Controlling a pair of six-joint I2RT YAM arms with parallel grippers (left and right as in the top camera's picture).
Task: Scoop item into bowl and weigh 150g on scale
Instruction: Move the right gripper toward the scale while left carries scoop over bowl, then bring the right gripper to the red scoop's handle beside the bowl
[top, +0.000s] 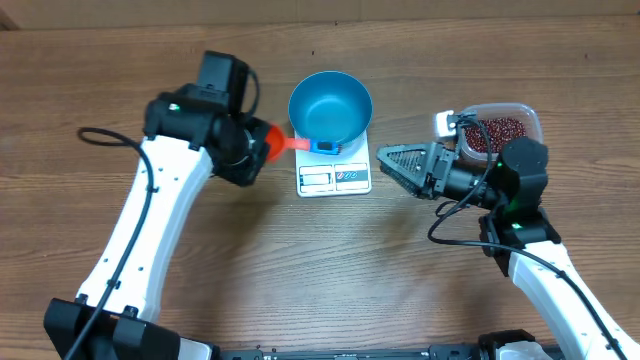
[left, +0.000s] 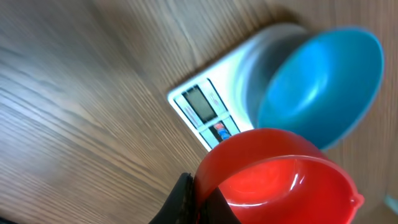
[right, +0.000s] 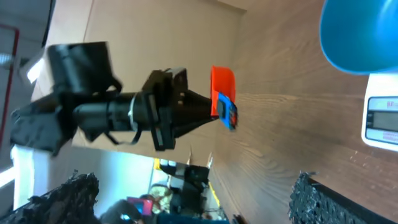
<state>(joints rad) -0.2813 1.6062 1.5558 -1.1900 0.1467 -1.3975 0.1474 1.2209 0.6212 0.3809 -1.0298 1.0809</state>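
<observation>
Our left arm reaches in toward the scale (top: 335, 178), the left pincer (top: 263, 146) pinching a red scoop (left: 280, 180) just beside the blue bowl (top: 330, 105), which stands on the scale. Our right pincer (top: 390, 166) lies spread, pointing at the scale, with the beans (top: 495, 133) in a clear tub (top: 536, 120) behind it. In its own wrist view, the left pincer's tips show, gripping the scoop's rim.

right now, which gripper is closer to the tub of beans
Right. The right gripper sits beside the tub, toward the scale; the left gripper is beyond the scale.
</observation>
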